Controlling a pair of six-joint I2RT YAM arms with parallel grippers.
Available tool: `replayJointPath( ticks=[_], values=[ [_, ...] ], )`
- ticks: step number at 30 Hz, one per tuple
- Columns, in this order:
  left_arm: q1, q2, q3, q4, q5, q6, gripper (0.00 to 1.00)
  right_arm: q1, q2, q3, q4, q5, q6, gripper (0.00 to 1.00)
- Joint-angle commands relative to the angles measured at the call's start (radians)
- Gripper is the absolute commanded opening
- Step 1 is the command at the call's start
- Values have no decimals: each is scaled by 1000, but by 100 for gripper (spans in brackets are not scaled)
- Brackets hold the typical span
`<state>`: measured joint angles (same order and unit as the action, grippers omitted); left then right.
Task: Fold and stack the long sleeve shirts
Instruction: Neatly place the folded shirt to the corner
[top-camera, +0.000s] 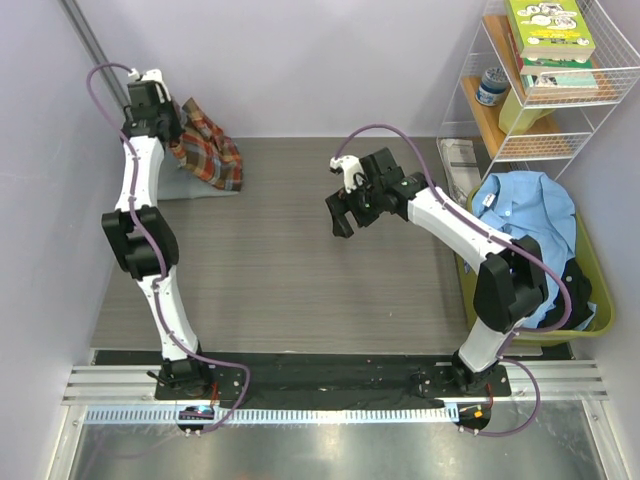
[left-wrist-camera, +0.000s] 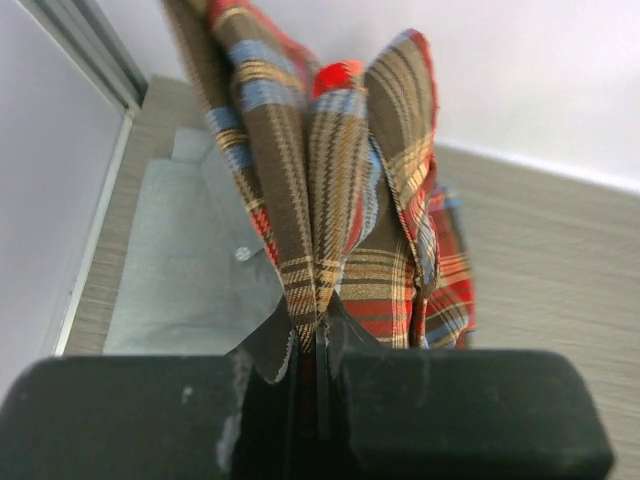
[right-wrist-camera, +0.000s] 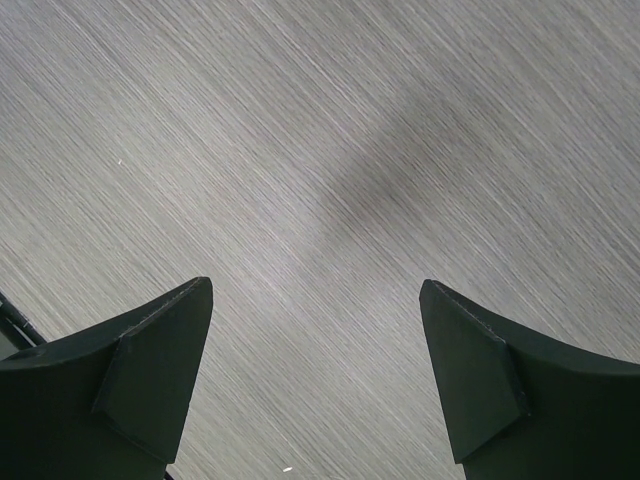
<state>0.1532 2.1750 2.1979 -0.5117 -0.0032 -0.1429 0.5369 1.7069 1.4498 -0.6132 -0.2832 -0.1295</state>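
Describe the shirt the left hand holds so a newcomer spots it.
Look at the far left corner of the table. There the left hand pinches the plaid shirt above a flat grey shirt. It alone is checked red, brown and blue.

The left arm (top-camera: 150, 260) rises from its base at the near edge, bends at the elbow and stretches to the far left corner with the wrist raised. The left pincer (left-wrist-camera: 320, 335) is clamped tight, jaws pressed together on a fold of the plaid flannel shirt (left-wrist-camera: 350, 200). From overhead its fingertips seem to be hidden behind the wrist. The right arm (top-camera: 450, 220) leans from its base toward the middle, forearm angled left. The right pincer (right-wrist-camera: 315, 300) points downward, jaws spread wide with nothing between them.
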Motion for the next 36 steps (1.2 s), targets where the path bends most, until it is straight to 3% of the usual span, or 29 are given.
replayJointPath(
  ticks=[1,13,16,17,22,24,25,26,36],
  values=[
    [52,42,-15,90,120,65,1,1,11,47,6,-14,-10,90],
    [147,114,-58,256,269,177,3,0,51,69,-5,-24,-5,90],
    [154,141,-35,218,214,255,39,0,53,76,-14,-22,-7,90],
    [155,144,-30,199,185,270,61,0,51,81,-16,-19,-10,90],
    [161,82,-49,153,60,356,80,0,27,72,-17,6,-18,93],
    [161,33,-64,134,54,384,84,-2,16,70,-19,7,-16,95],
    [163,17,-70,121,54,411,95,-5,11,67,-19,6,-16,97],
    [163,-13,-75,83,77,428,100,-8,7,66,-19,7,-15,99],
    [163,-84,-187,-189,276,519,100,-51,-13,54,-17,-39,10,100]
  ],
)
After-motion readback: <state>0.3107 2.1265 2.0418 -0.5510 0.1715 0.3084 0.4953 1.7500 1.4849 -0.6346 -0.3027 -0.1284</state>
